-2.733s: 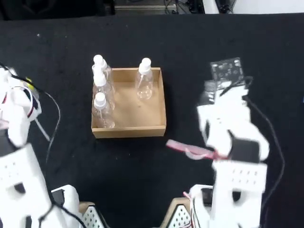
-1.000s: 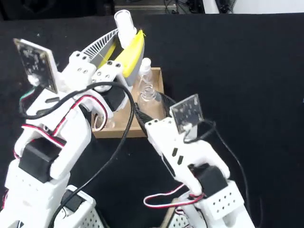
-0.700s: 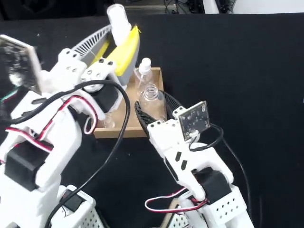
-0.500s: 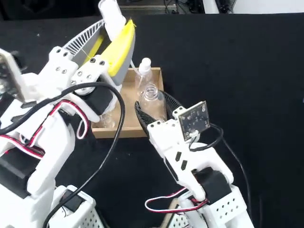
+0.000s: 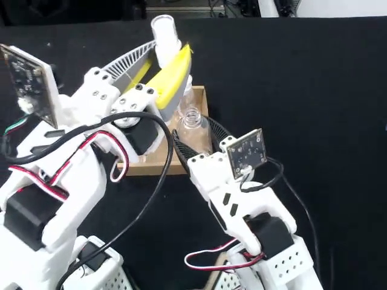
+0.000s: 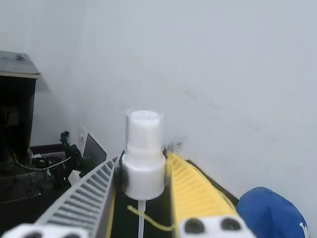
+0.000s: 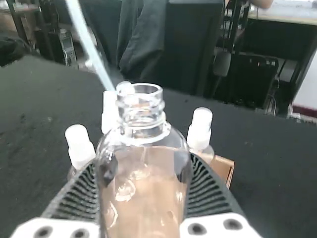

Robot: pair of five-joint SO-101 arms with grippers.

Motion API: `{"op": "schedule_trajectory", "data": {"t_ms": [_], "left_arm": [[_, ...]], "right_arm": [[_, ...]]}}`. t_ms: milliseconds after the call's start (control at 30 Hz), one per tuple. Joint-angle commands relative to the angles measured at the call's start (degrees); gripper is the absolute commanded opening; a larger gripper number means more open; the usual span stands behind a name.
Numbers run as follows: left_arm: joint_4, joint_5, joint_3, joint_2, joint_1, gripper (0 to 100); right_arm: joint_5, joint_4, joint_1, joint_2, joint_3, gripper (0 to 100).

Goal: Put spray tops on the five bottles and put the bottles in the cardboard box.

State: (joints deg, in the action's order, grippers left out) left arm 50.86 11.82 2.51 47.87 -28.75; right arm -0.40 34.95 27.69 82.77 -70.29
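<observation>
Nothing written, numbered or signed can be read anywhere in this scene. The circuit board [image 5: 27, 75] at ten o'clock over the worktop [image 5: 302, 90] and the second circuit board [image 5: 246, 154] near the middle carry only specks too small to make out. In the left wrist view, the blue cap [image 6: 270, 213] at five o'clock has a white mark at its edge, but it is cut off and unreadable.

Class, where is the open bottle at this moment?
In the high view the open bottle is held upright in the right gripper, over the right side of the box, with a capped bottle just behind it.
</observation>
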Motion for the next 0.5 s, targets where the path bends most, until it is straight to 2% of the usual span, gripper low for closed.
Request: {"op": "schedule_trajectory", "data": {"t_ms": [0, 200, 467], "left_arm": [[-5.10, -0.18, 1.19, 0.18, -0.40, 4], [-3.25, -2.11, 2.51, -0.26, -0.75, 4], [-0.62, -2.11, -3.82, -0.18, -0.48, 4]], "right_arm": [[0.62, -0.18, 0.70, 1.89, 0.31, 1.1], [0.62, -0.18, 0.70, 1.89, 0.40, 1.1], [0.62, -0.26, 0.70, 1.89, 0.40, 1.1]]}}
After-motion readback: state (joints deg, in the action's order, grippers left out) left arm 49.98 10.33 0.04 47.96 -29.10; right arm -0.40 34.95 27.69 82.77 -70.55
